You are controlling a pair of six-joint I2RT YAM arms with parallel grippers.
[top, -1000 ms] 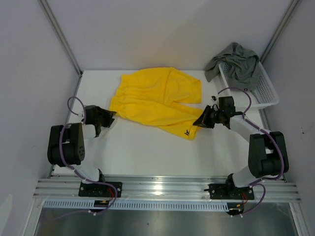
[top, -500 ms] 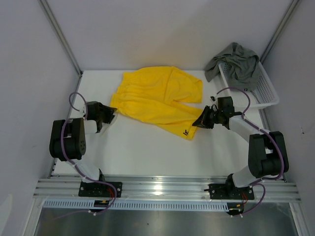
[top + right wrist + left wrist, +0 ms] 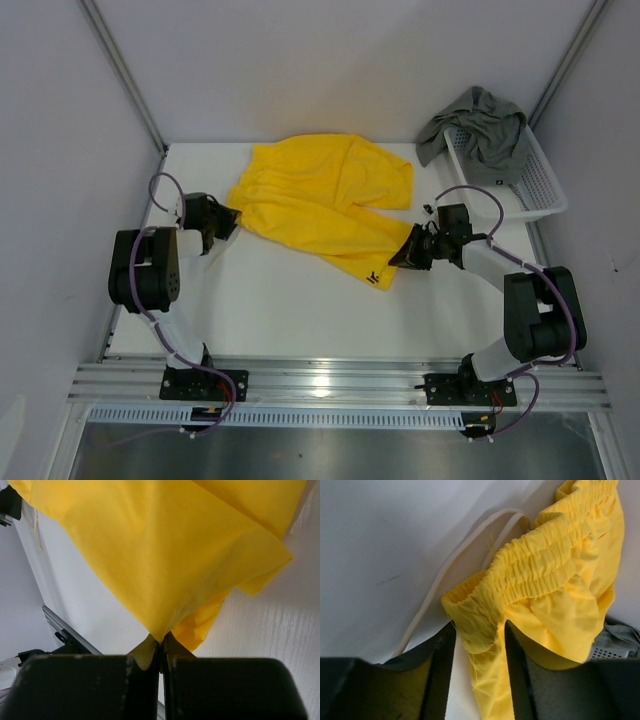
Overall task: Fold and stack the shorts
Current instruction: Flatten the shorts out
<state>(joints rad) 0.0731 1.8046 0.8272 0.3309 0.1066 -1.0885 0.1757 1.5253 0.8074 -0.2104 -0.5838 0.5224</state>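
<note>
now yellow shorts (image 3: 320,195) stretched between left pincer (image 3: 226,218), right pincer (image 3: 397,257), both clamping cloth.

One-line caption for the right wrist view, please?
Right gripper pinching a gathered point of yellow shorts over the white table.

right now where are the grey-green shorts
In the top view, the grey-green shorts are at the far right, draped over the far end of the white mesh basket, apart from the yellow shorts.
</note>
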